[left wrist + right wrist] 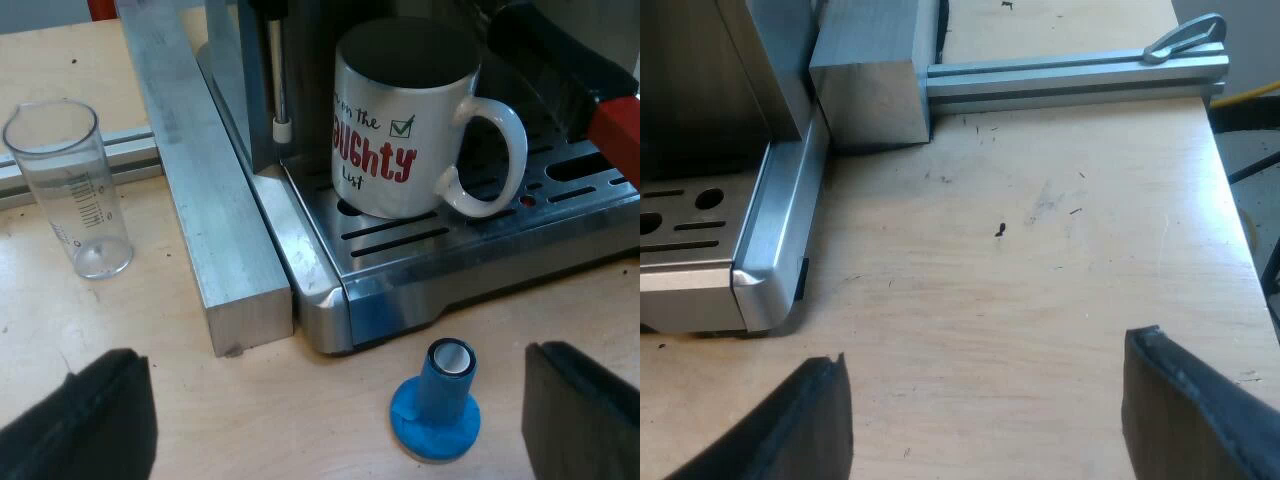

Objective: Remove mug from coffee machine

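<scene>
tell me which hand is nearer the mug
Left. The left hand hangs open over the blue tamper, just before the drip tray that the mug stands on. The right hand is open over the table by the machine's corner.

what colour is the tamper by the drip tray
The tamper is blue, best seen in the left wrist view.

White mug (398, 135) w/ red/black lettering, green check; blue tamper (437, 405).
</scene>
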